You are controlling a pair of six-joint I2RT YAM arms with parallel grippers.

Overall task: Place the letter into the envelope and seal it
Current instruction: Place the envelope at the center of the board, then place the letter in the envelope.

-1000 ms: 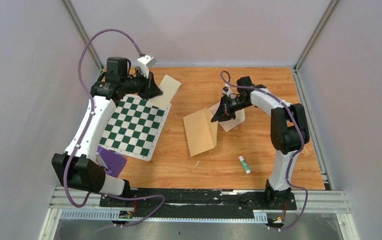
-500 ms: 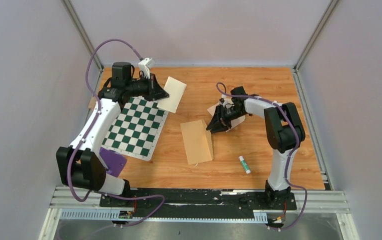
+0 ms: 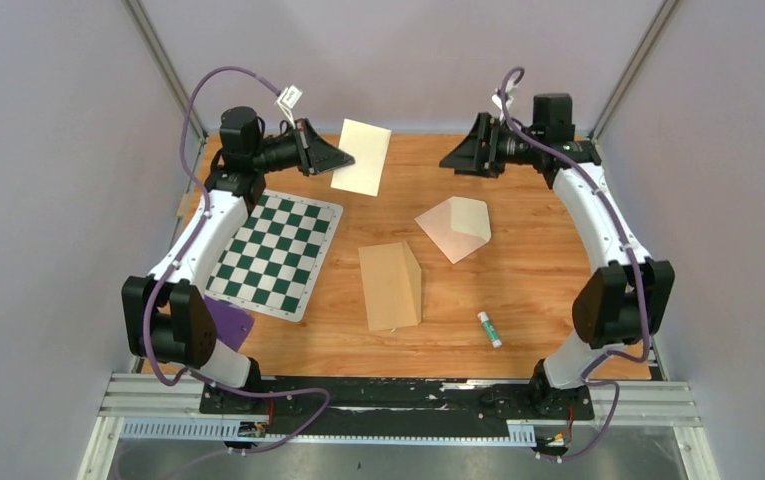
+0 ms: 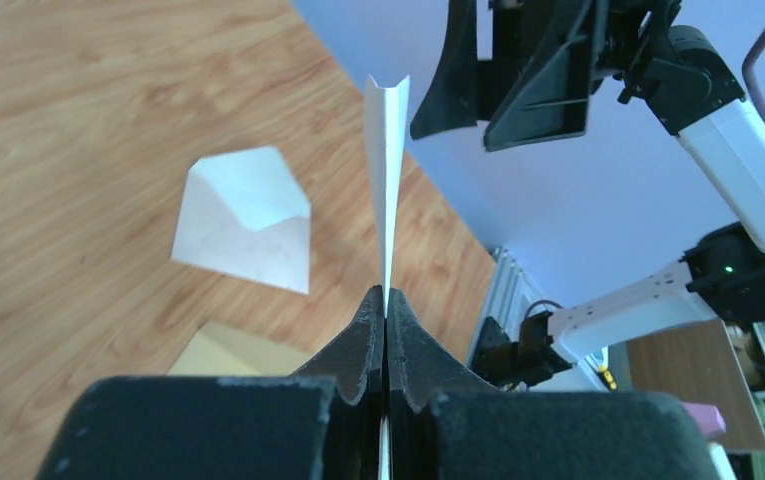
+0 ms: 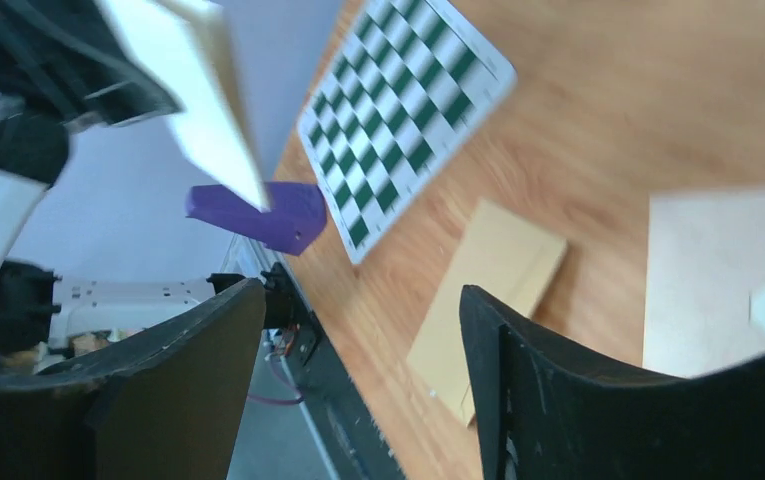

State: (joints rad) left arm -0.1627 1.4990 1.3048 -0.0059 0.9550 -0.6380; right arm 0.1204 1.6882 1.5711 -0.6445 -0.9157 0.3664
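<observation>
Top external view: the left end effector (image 3: 346, 158) is up off the desk (image 3: 543, 250) at the far left, clenched on one edge of the letter (image 3: 362, 157), and the cream sheet hangs in the air beyond the chessboard mat (image 3: 273, 250). On the left wrist view, there's the sheet edge-on, pinched right between the fingertips. The right end effector (image 3: 455, 158) is raised at the far right, facing it across the gap, released, nothing between its fingers. Down on the desk the white envelope (image 3: 454, 227) lies flap open, well apart from the letter. A tan rectangle (image 3: 390, 286) lies just nearer than the envelope, and a glue stick (image 3: 489, 328) sits nearer the right arm's base.
</observation>
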